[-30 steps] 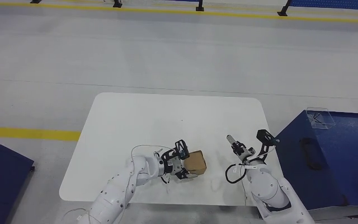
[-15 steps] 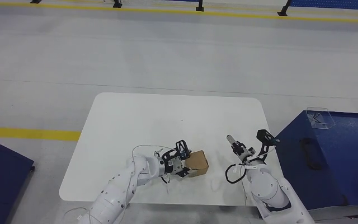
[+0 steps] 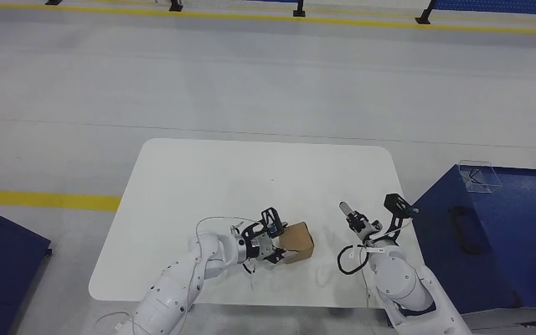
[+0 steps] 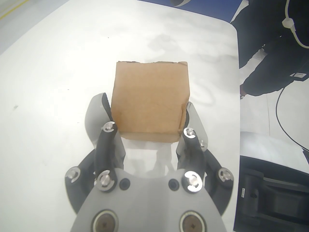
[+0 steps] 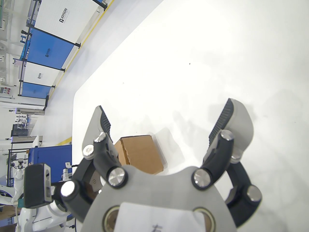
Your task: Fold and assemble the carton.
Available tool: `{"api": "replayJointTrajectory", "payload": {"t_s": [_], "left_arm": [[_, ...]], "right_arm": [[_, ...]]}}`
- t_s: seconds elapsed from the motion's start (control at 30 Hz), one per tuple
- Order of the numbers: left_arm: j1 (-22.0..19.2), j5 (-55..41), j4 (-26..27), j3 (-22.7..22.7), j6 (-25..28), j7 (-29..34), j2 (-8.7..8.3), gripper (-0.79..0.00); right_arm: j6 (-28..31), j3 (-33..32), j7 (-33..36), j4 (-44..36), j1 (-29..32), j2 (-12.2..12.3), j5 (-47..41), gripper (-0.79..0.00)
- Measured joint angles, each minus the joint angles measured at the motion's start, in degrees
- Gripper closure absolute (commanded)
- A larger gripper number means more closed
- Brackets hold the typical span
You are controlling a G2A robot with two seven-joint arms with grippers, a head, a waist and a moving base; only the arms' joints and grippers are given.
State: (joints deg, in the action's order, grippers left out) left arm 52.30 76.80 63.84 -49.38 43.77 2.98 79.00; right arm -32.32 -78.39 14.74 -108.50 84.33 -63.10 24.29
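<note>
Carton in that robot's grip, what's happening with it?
The robot's left pincer grips the brown carton from both sides on the white table, near its front edge. The carton already looks folded into a box shape. The right pincer hangs open off to one side, holding nothing.

Carton half hidden
The frame of the right gripper covers the carton's near end in the right wrist view; fingers of the left gripper mask its side walls; its far end cannot be made out
</note>
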Motion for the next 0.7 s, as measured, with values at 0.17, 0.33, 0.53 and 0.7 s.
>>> {"api": "replayJointTrajectory", "payload": {"t_s": [0.17, 0.33, 0.53, 0.7], "left_arm": [[-0.10, 3.17, 3.55, -0.08, -1.44, 2.64, -0.36, 0.000], [3.58, 14.24, 22.77, -2.57, -5.29, 17.53, -2.37, 0.000], [9.65, 22.87, 46.11, -1.10, -2.46, 43.11, -3.43, 0.000], [6.74, 23.34, 46.26, 5.58, -0.03, 58.19, -2.14, 0.000]], "right_arm": [[2.00, -1.28, -3.41, -0.11, 1.13, -0.18, 0.33, -0.785], [2.18, -4.50, -5.59, -1.08, 2.56, -0.33, -1.06, -0.785], [2.53, -5.12, -6.48, -0.89, 3.47, -0.67, -1.42, -0.785], [2.69, -4.84, -7.45, 0.31, 3.70, -1.03, -1.24, -0.785]]}}
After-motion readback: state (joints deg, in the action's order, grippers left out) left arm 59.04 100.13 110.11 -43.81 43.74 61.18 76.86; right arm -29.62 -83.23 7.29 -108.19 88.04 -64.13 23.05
